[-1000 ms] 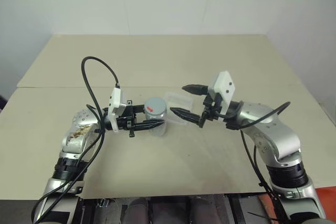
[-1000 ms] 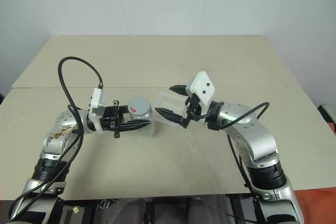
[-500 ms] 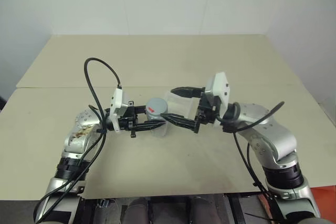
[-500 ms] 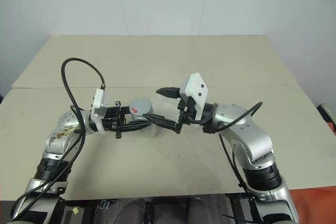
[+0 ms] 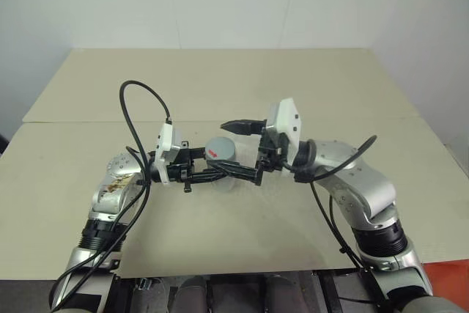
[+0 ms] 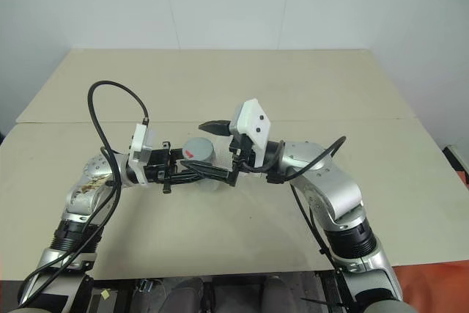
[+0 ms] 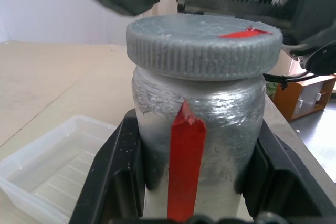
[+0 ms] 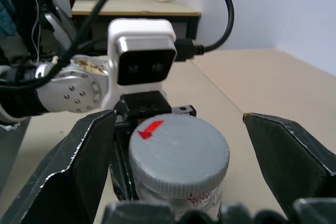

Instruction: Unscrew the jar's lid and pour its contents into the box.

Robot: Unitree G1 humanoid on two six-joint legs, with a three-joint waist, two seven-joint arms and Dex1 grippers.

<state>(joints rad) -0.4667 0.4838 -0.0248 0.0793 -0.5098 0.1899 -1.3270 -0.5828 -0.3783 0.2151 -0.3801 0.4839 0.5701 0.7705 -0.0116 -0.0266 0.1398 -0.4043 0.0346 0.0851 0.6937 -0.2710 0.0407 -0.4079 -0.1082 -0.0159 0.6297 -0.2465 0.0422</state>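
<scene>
Silver-grey jar [image 7: 197, 124], crinkled metallic wall, red strip, ribbed lid [image 8: 178, 153] on; frame centre above beige counter [image 5: 293, 86]. Left gripper [image 5: 212, 174] jaws clamped on jar. Right gripper [image 5: 238, 150] jaws apart, flanking lid. Clear ridged box [image 7: 50, 169] beside.

Even, bright, diffuse overhead light, soft faint shadows under arms on table [image 5: 308, 86]. No glare. Head views sharp. Wrist views: near black fingers [image 8: 79, 166] slightly soft, background blurred.
</scene>
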